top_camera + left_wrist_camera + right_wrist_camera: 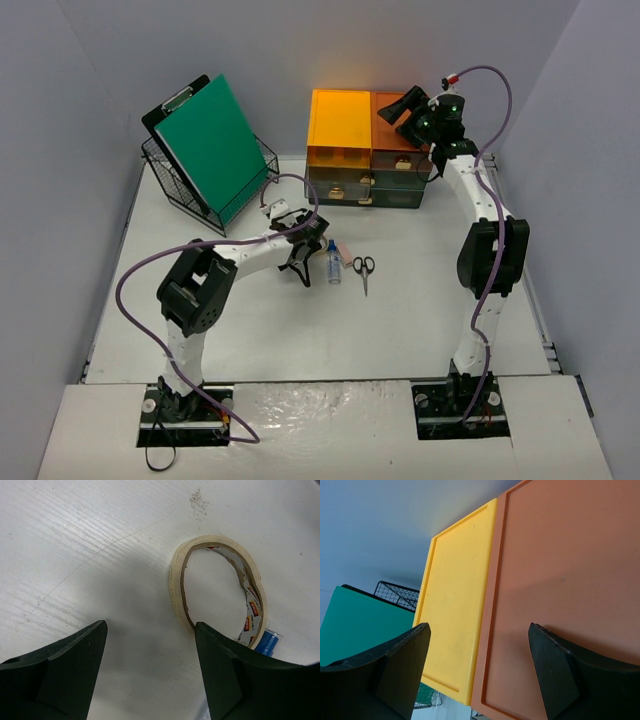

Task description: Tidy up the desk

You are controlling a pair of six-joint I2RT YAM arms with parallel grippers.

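The desk (pixel 300 330) is a white tabletop with pale walls. My left gripper (pixel 298 262) hangs low over its middle, open and empty. In the left wrist view the left gripper (pixel 150 624) has bare desk (pixel 90 545) between its jaws, and a roll of beige tape (pixel 217 590) lies flat just beyond its right finger (pixel 225 670). A small clear bottle with a blue cap (pixel 333 263) lies right of the gripper; the cap shows in the wrist view (pixel 266 642). My right gripper (pixel 400 105) is open and empty, raised above the drawer boxes.
Small black scissors (pixel 363 268) lie right of the bottle. A yellow box (pixel 340 125) and an orange box (pixel 570 555) sit on dark drawers (pixel 365 185) at the back. A wire basket (pixel 165 175) holding a green clipboard (pixel 210 145) stands back left.
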